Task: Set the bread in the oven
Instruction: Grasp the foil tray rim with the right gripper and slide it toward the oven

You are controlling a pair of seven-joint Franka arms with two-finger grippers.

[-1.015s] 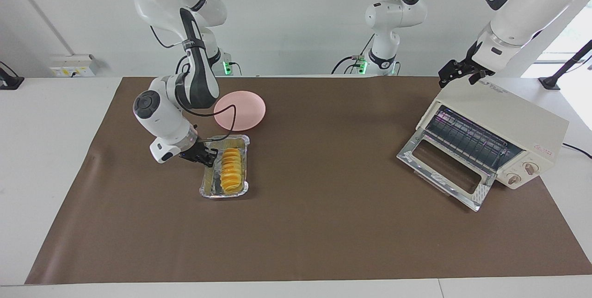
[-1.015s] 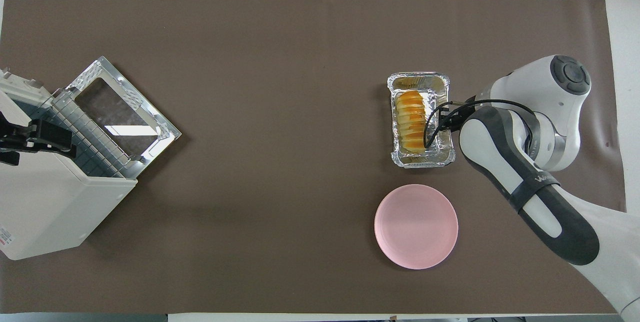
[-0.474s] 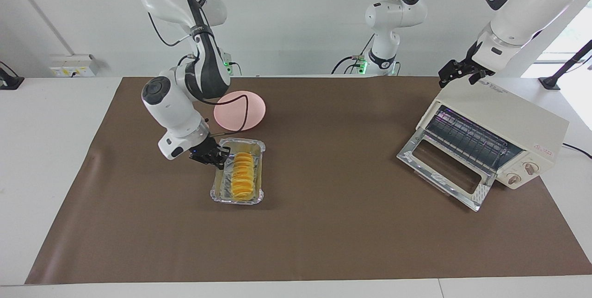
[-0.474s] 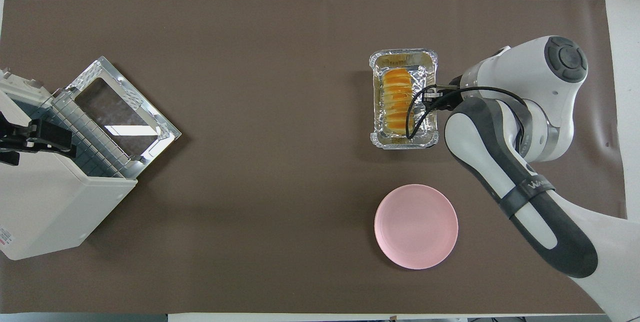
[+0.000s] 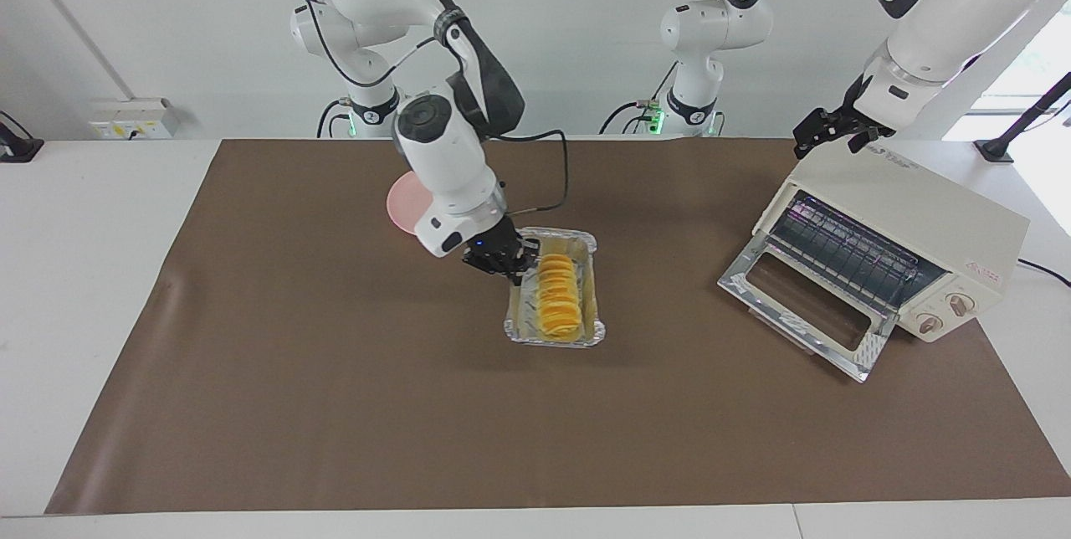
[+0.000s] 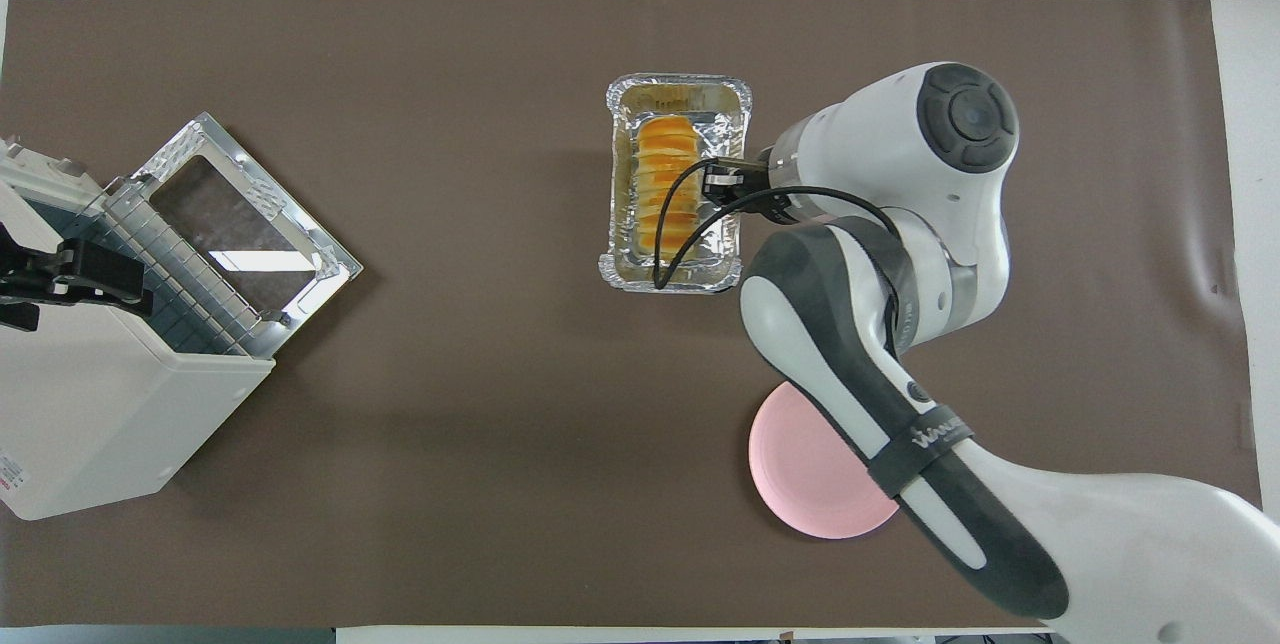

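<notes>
The bread [image 5: 559, 296] [image 6: 668, 186], a ridged golden loaf, lies in a crinkled foil tray [image 5: 552, 341] [image 6: 680, 82]. My right gripper [image 5: 515, 261] [image 6: 722, 186] is shut on the tray's long rim and holds it just above the middle of the brown mat. The cream oven [image 5: 912, 204] [image 6: 90, 404] stands at the left arm's end of the table, with its glass door [image 5: 803, 305] [image 6: 240, 214] dropped open and the wire rack showing. My left gripper [image 5: 828, 130] [image 6: 75, 274] waits open at the oven's top edge.
A round pink plate [image 5: 402, 204] [image 6: 800, 484] sits nearer to the robots than the tray, partly covered by the right arm. Bare brown mat [image 5: 661, 288] lies between the tray and the oven door.
The right gripper has carried the foil tray with the bread away from the plate toward the left arm's end, to mid-table. The left arm and the oven have not moved.
</notes>
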